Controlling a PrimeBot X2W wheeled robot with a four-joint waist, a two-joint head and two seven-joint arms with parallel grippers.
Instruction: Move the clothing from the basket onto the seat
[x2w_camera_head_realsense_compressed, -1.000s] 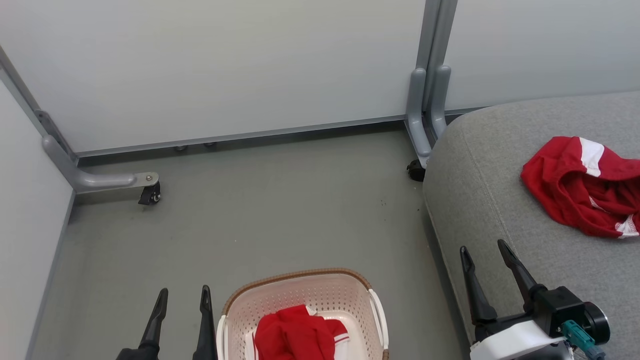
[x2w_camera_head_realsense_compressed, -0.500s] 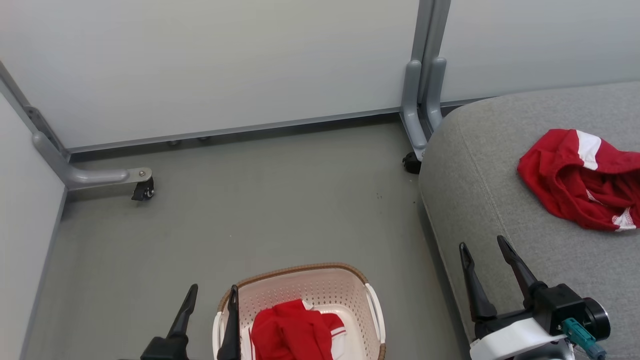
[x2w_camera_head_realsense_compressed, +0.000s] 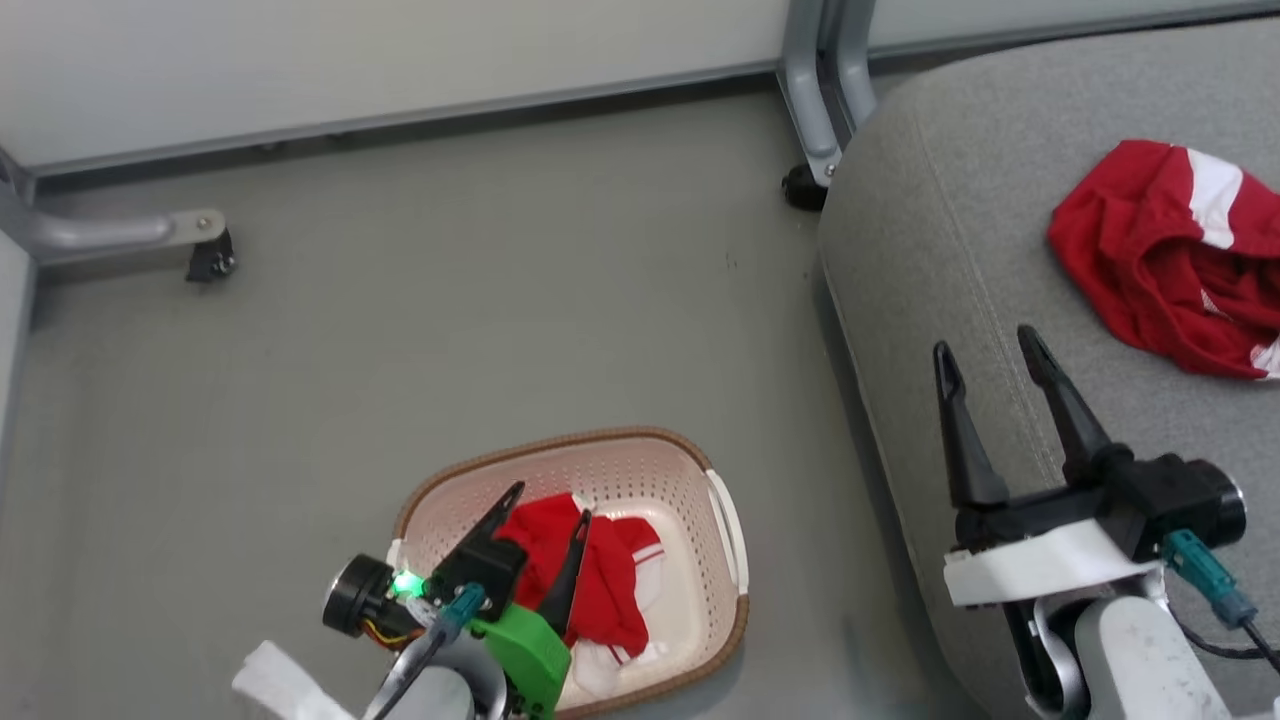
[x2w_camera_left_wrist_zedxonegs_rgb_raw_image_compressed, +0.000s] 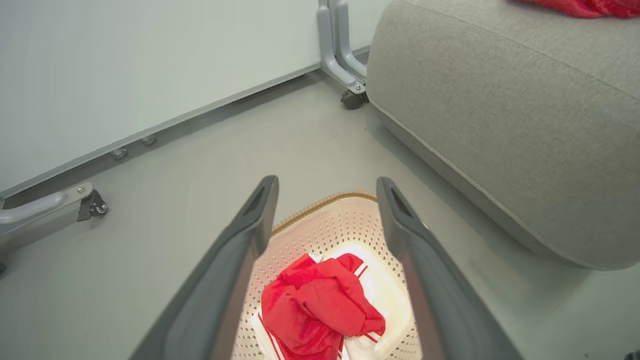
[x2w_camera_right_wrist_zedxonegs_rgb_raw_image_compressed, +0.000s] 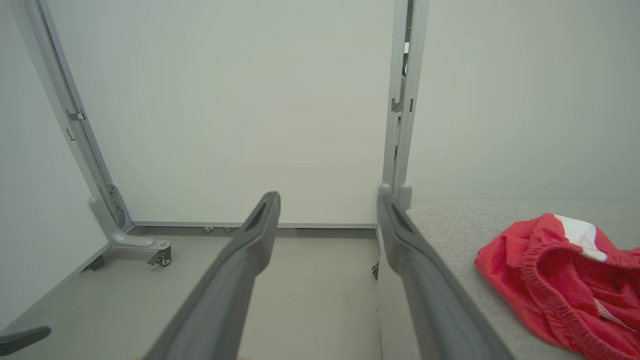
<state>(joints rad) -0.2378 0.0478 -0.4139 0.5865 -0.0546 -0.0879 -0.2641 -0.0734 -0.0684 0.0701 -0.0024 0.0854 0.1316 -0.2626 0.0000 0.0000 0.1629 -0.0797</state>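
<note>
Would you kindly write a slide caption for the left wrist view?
Open left claw poised above red clothing in the basket, with the grey seat alongside.

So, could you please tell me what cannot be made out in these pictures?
- Garment on the seat: its right part, cut off by the head view's right edge.
- Basket: its near left corner, hidden by the left gripper in the head view.
- Whatever lies under the basket's clothing: covered by the heap, left wrist view.
</note>
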